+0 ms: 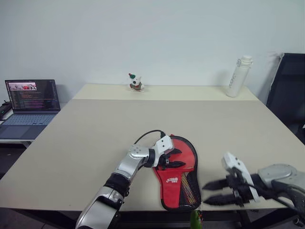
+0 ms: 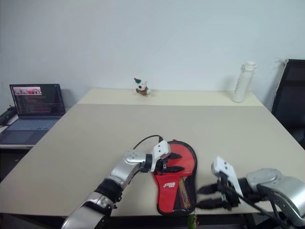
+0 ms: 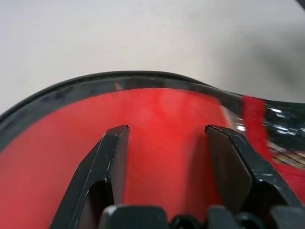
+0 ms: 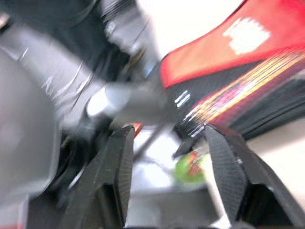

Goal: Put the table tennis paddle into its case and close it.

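Observation:
The case (image 1: 183,183) lies flat near the table's front edge, red side up, showing its black mesh pocket, white logo and black zipper rim. A small green tag (image 1: 195,220) hangs from its narrow end past the table edge. My left gripper (image 1: 182,158) hovers open over the case's round part, and in the left wrist view its fingers (image 3: 114,157) frame the red fabric. My right gripper (image 1: 205,194) stands open just right of the case's narrow end, holding nothing. In the right wrist view it points toward the mesh pocket and the green tag (image 4: 190,167). The table tennis paddle is hidden.
The beige table (image 1: 95,133) stretches away ahead. A small toy figure (image 1: 136,82) and a white bottle (image 1: 238,76) stand at the far edge. An open laptop (image 1: 32,102) sits on a side desk at the left, and a black chair (image 1: 288,95) at the right.

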